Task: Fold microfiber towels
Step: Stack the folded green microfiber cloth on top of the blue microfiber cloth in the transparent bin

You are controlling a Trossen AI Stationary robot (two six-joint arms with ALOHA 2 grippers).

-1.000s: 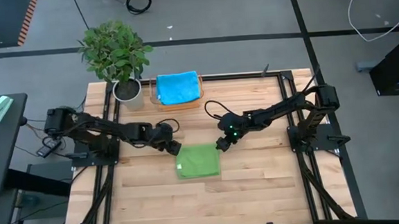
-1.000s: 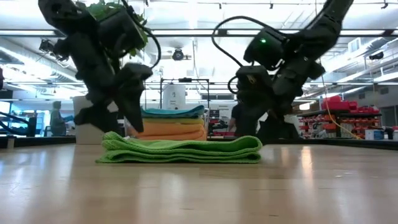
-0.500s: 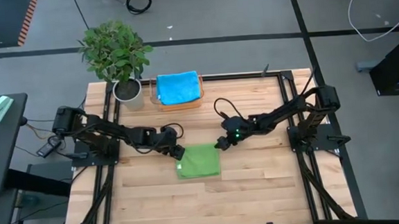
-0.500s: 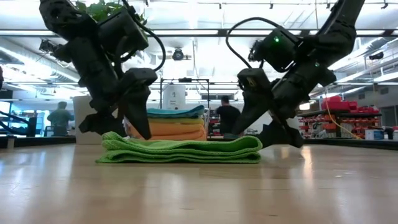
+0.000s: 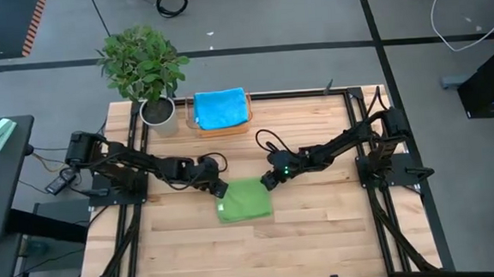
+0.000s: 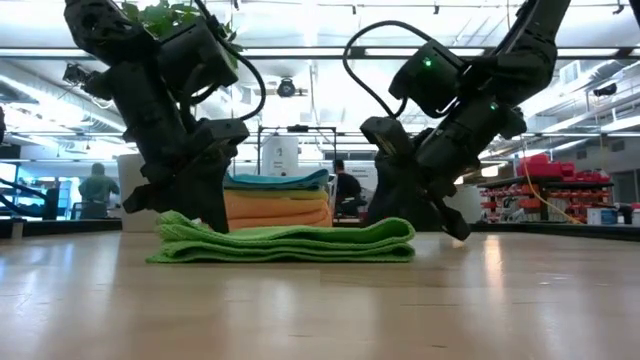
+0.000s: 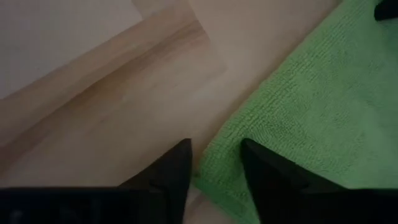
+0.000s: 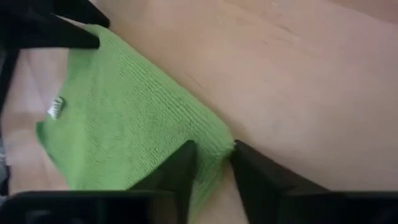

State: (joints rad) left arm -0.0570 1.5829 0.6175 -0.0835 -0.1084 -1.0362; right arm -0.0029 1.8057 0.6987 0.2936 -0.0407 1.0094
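Change: both tools have dropped onto the far corners of the green towel [image 5: 244, 200] and are narrowing from about half open.
Meaning: likely a corner grasp for the next fold.
Left tool [image 5: 221, 190]: 10 o'clock corner, pinching towel edge.
Right tool [image 5: 267, 181]: 2 o'clock corner, pinching.
Towel: folded, surface [image 5: 321, 228] centre.

Grey floor [image 5: 308, 14]; potted plant [image 5: 142, 63]; bright ceiling lights [image 6: 300, 40].

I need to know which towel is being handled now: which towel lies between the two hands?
The green towel, folded, alone mid-table, with the left hand and right hand at its far corners. The blue towel tops the stack at the far edge.
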